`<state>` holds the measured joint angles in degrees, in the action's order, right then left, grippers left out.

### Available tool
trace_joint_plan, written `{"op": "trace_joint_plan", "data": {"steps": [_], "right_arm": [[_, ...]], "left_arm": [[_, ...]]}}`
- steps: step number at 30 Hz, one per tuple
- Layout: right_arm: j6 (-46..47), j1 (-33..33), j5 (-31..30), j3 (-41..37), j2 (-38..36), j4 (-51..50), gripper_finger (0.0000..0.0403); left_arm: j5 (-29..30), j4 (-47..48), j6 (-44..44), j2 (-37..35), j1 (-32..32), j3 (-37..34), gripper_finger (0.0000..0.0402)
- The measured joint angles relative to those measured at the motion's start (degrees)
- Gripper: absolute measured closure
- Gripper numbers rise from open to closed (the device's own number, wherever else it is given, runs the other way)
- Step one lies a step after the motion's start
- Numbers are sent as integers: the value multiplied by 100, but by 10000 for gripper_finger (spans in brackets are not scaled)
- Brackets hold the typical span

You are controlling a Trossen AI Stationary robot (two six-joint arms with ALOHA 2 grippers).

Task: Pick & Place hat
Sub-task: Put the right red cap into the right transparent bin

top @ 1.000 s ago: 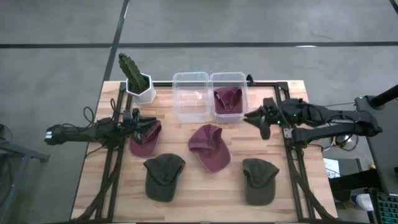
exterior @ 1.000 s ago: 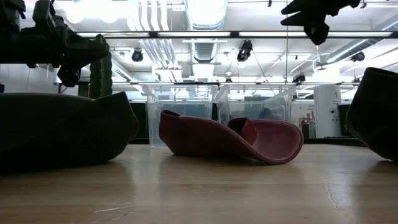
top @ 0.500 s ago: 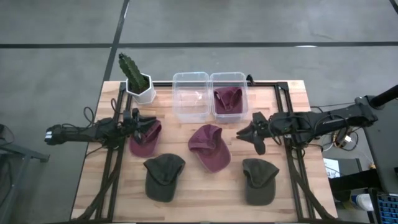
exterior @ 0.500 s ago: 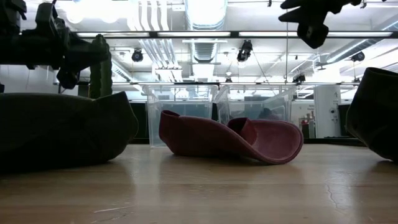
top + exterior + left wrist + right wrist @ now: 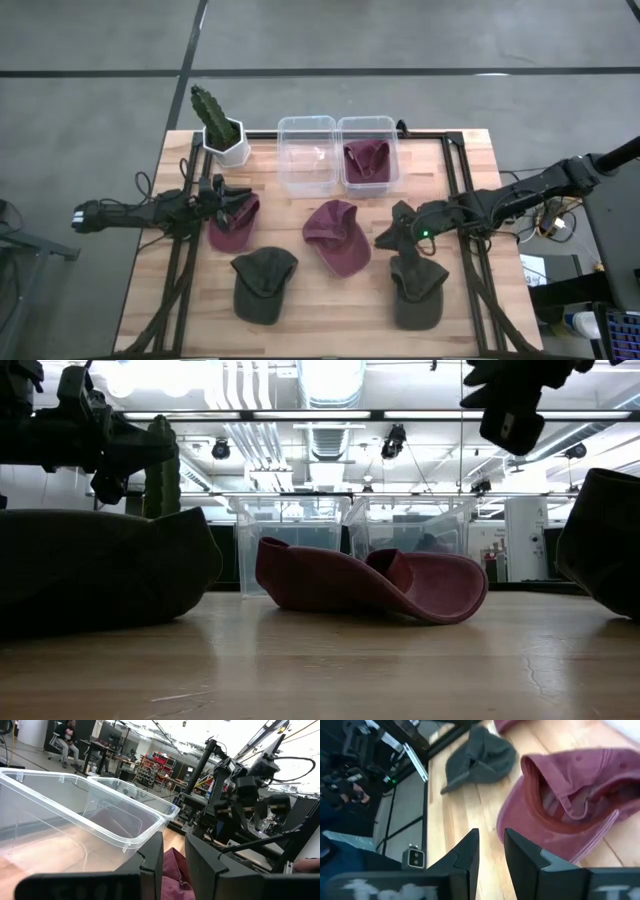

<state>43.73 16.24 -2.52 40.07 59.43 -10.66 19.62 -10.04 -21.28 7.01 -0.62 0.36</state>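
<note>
At the wooden table (image 5: 300, 310), I am hovering my right gripper (image 5: 392, 232) in the air between the maroon hat (image 5: 337, 236) lying open-side up at the table's middle and the dark green hat (image 5: 417, 290) near the front right corner. My right fingers (image 5: 465, 857) are standing close together with only a slim gap, gripping nothing, above bare wood just beside the maroon hat's brim.

My left gripper (image 5: 226, 203) is hovering at the table's left side, its fingers (image 5: 152, 862) slightly open above a second maroon hat (image 5: 234, 222).

Another dark green hat (image 5: 263, 284) is lying toward the front left. Two clear plastic bins are standing side by side at the back of the table: the left bin (image 5: 306, 155) is holding nothing that I can make out, and the right bin (image 5: 367, 152) is holding a third maroon hat (image 5: 366, 158). A potted cactus (image 5: 221, 127) is standing at the back left corner.
</note>
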Motion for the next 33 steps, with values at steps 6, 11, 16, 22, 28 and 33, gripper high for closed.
{"op": "trace_joint_plan", "data": {"steps": [6,11,16,22,28,33], "right_arm": [[281,75,6,0,430,5,333],[288,66,0,0,809,-16,333],[339,62,-43,0,1120,-114,327],[697,-31,-91,0,1374,-156,308],[955,-104,-56,1,1376,-406,266],[1092,-231,-50,2,1373,-552,223]], "left_arm": [[-2,172,-31,0,0,0,328],[-2,361,-86,0,0,0,328],[-2,389,-142,0,1,0,328],[-2,512,-153,0,2,0,328],[-2,516,-151,0,2,0,328],[-2,555,-153,18,0,0,328]]}}
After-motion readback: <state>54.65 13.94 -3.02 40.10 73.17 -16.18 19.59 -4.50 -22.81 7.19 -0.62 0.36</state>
